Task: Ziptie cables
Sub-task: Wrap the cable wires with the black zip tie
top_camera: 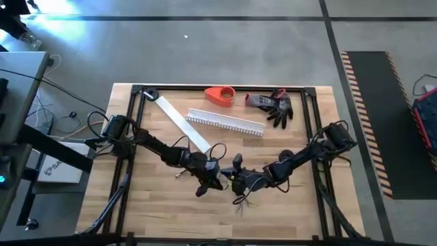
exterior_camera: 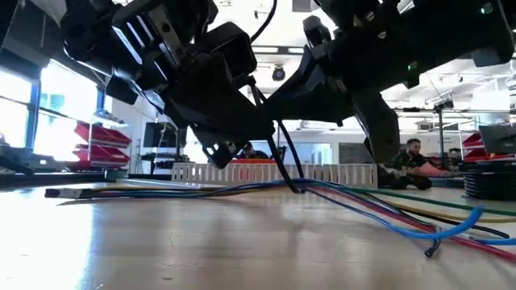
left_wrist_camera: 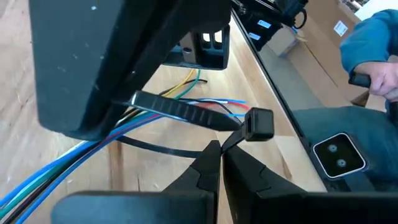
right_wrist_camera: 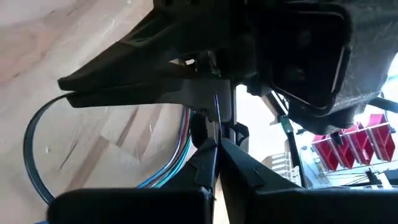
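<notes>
A bundle of thin blue, green, red and yellow cables (exterior_camera: 379,205) lies on the wooden table (top_camera: 157,212) near its middle (top_camera: 240,199). A black zip tie (left_wrist_camera: 186,112) loops around the bundle (exterior_camera: 295,182). Its square head (left_wrist_camera: 260,122) sits just past my left gripper's fingertips. My left gripper (left_wrist_camera: 219,152) and my right gripper (right_wrist_camera: 217,146) meet tip to tip over the cables (top_camera: 225,179), and both are shut on the tie. The right gripper's body fills the upper left of the left wrist view. My left gripper pinches the zip tie's strap just beside the head (left_wrist_camera: 239,134) between its two fingertips. The loop (left_wrist_camera: 155,147) runs from there under the cables, which rest on the table. My right gripper pinches the tie's thin tail (right_wrist_camera: 217,112) between its two fingers, facing my left gripper. The ribbed strap (left_wrist_camera: 174,109) runs from its fingers to the head. The loop (right_wrist_camera: 31,146) curves wide around the cables.
Behind the arms lie a white comb-toothed channel (top_camera: 225,123), a flat white strip (top_camera: 183,121), a red object (top_camera: 220,96) and a dark glove (top_camera: 273,106). A black frame (top_camera: 133,137) borders the table. People sit in the room beyond (exterior_camera: 415,165).
</notes>
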